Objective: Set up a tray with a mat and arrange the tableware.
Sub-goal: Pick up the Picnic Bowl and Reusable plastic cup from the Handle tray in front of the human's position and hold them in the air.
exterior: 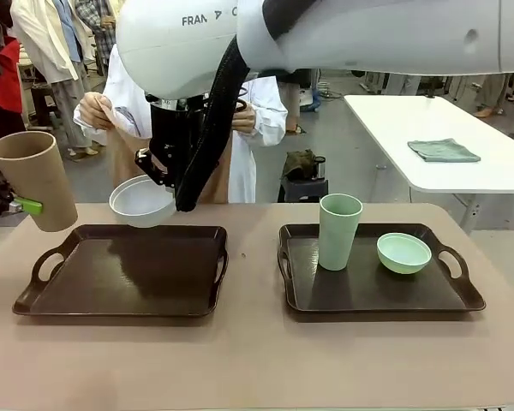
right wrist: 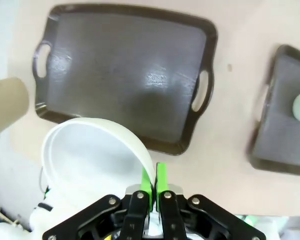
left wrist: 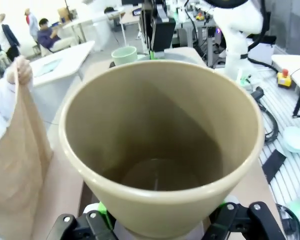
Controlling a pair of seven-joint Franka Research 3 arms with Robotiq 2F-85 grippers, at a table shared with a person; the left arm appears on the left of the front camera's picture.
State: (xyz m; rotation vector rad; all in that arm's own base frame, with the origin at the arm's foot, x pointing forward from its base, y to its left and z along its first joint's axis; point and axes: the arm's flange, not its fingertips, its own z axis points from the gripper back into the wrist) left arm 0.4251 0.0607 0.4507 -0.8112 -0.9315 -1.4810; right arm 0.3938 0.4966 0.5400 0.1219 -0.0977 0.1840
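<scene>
Two dark trays sit side by side on the tan table [exterior: 257, 368]. The left tray [exterior: 124, 270] is bare. The right tray [exterior: 368, 293] holds one pale green cup [exterior: 339, 231], standing upright, and one pale green bowl [exterior: 403, 253] just beside it.

There are two cups and two bowls in all, and the other two are in the air. The left gripper [left wrist: 162, 210] has its green pads clamped on the sides of the tan cup [exterior: 36, 180], held tilted off the left tray's outer end. The right gripper [right wrist: 154, 185], reaching across the middle, pinches the rim of the white bowl [exterior: 141, 204] over the left tray's far edge.

Across the table, a person's hand [left wrist: 22, 70] holds up one tan sheet [left wrist: 20, 150].
</scene>
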